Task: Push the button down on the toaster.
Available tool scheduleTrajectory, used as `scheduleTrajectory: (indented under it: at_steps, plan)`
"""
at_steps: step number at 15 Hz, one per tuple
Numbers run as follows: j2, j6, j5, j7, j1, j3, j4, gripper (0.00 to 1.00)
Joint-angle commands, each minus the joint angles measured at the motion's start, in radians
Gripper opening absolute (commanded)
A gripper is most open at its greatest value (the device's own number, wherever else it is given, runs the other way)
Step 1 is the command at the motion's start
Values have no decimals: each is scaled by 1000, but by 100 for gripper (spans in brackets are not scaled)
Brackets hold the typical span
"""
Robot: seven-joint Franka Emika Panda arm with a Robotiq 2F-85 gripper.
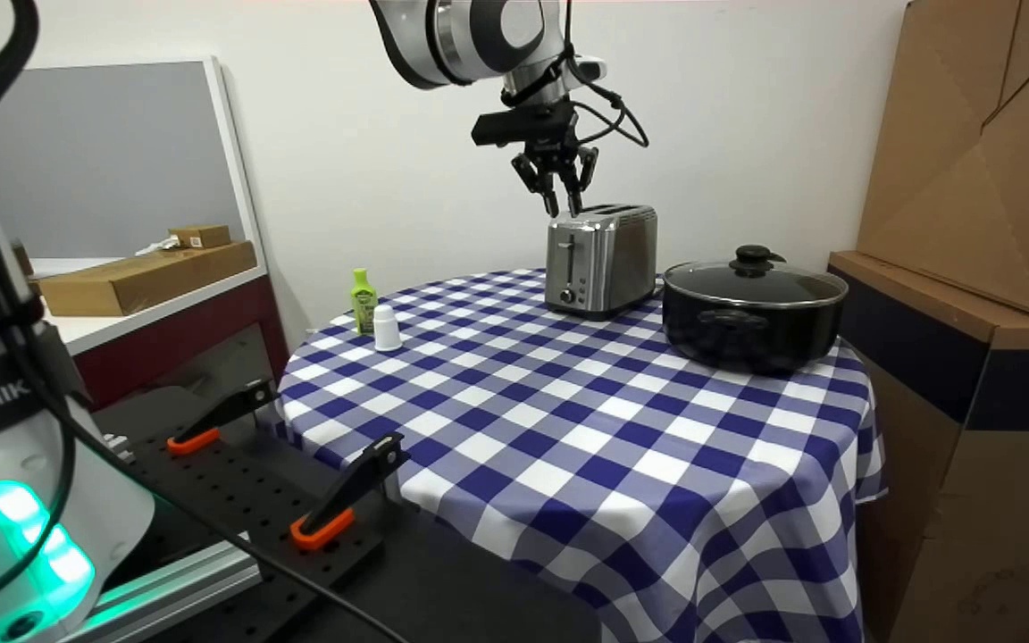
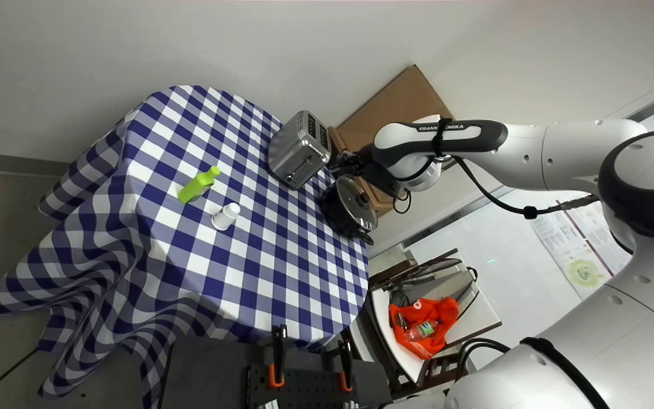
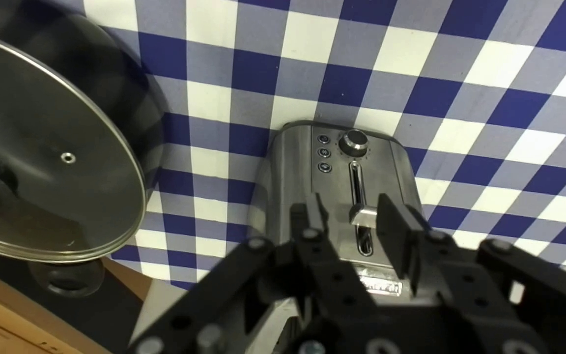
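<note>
The silver toaster (image 1: 626,254) stands upright on the checkered table, also seen in an exterior view (image 2: 290,149) and the wrist view (image 3: 288,177). Its lever (image 3: 363,216) sits in the upper part of a vertical slot, above a round knob (image 3: 354,141). My gripper (image 1: 564,211) is open and empty, fingers pointing down, around the height of the toaster's top front edge. In an exterior view the gripper (image 2: 338,163) appears beside the toaster. In the wrist view the fingers (image 3: 351,201) show either side of the lever; one hides the lever's right end. Contact cannot be told.
A black lidded pot (image 1: 751,326) stands close beside the toaster. A green bottle (image 1: 363,302) and a white cup-like item (image 1: 386,329) stand across the table. Large cardboard boxes (image 1: 979,170) rise beyond the pot. A wall is behind the table.
</note>
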Motion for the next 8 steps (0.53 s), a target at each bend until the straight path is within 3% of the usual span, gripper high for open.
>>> scheduleTrajectory:
  at_steps: [1, 2, 8]
  plan:
    - [70, 24, -56, 61, 29, -22, 79, 7]
    - [83, 25, -67, 72, 35, -27, 92, 1]
    - [164, 33, -131, 144, 90, -65, 171, 0]
